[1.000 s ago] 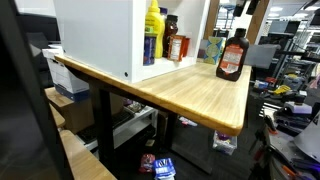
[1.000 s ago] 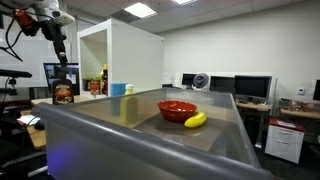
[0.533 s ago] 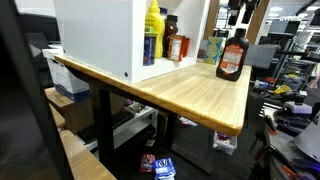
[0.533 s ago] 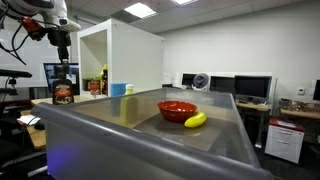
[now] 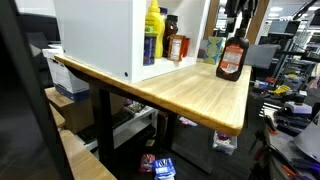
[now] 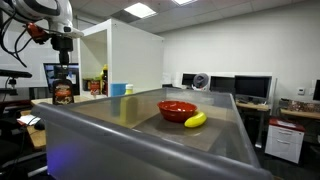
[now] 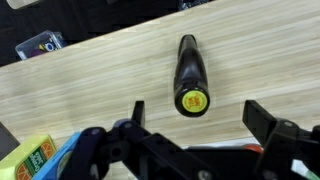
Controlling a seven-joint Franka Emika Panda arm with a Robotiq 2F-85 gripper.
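Bottle (image 5: 232,58) of dark brown liquid stands upright on the wooden desk (image 5: 190,98), towards the far end of the desk as seen in an exterior view and near the open front of the white cabinet (image 5: 100,35). The jaws hang directly above the bottle and are spread wide. They hold nothing and are clear of the bottle. In the wrist view the bottle is seen from above, lengthwise against the wood grain, with its yellow-marked cap (image 7: 192,101) centred between the two black fingers (image 7: 137,112) and bare desk visible on both sides of it. In both exterior views the arm (image 6: 50,14) descends from the top of the frame, in line with the bottle. Inside the cabinet stand a yellow bottle (image 5: 154,22) behind a blue can, and a reddish-brown bottle (image 5: 174,47) beside them. A blue cup (image 6: 118,89) stands on the desk in front of the cabinet. A green and yellow carton (image 7: 28,160) shows at the lower corner of the wrist view. On a grey surface (image 6: 100,135) in the foreground, well apart from the bottle, a red bowl (image 6: 177,109) sits with a banana (image 6: 195,120) just beside it.
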